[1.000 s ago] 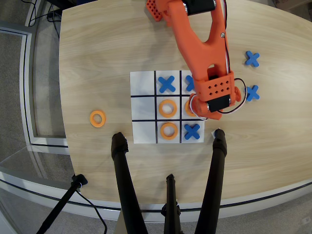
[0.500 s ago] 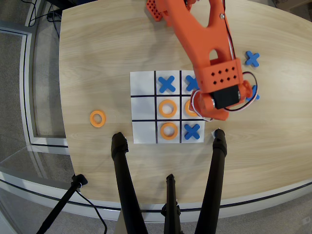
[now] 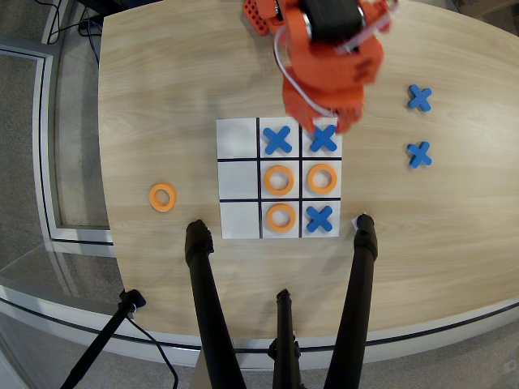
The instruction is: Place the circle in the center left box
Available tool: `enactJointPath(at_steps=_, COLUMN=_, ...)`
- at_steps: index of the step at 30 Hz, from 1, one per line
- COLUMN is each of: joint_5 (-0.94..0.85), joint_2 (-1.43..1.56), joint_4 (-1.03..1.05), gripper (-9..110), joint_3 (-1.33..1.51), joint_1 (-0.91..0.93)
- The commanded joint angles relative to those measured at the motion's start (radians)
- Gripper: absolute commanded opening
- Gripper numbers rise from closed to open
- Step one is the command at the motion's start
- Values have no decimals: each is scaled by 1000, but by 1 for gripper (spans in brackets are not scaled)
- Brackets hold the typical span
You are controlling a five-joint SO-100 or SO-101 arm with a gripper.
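Ring seated in target cell; risks from here

Claw sits tucked under the orange arm body at the far edge of the grid. Its fingers are hidden from the overhead view, so I cannot tell how far open it is. Nothing visibly hangs from it.

The circle lies just below the claw in the overhead view, inside the center right box. That is the middle-row end cell with a blue cross on the claw side and another blue cross on the far side. The ring is flat, orange, with an open round hole. It is roughly centred and does not appear to cross the black lines.

Judgement: the placement looks complete.

Risks:
- The claw overlaps the nearer cross in this view, so a low sweep could drag that cross into the circle or off its cell
- A further descent over the grid could nudge the circle onto a line, or toward the neighbouring ring in the middle cell
- The grid sheet may slide on the surface if caught

The spare ring lies well apart from the claw, off the grid
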Motion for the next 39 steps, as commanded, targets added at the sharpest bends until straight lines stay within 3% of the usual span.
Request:
enactJointPath(at_steps=1, joint_5=-40, joint_2=299, joint_4=12, gripper=12, joint_3=218, joint_1=25)
enactJointPath(at_steps=12, joint_5=-179, joint_2=856, joint_4=184, gripper=7, joint_3=703, joint_1=143)
enactJointPath(at_steps=15, joint_5=-179, joint_2=864, joint_4=172, gripper=0, joint_3=755, joint_1=184)
enactJointPath(at_steps=21, joint_5=-184, joint_2=864, joint_4=98, gripper=0, joint_3=848, joint_1=360)
enactJointPath(at_steps=26, joint_5=-184, joint_2=867, joint_4=123, gripper=0, joint_3=848, joint_1=680)
enactJointPath(at_steps=35, joint_5=-184, joint_2=900, joint_4=130, gripper=0, joint_3=848, joint_1=1508)
enactJointPath(at_steps=39, joint_5=-187, joint_2=900, joint_4=141, gripper=0, joint_3=848, joint_1=1756)
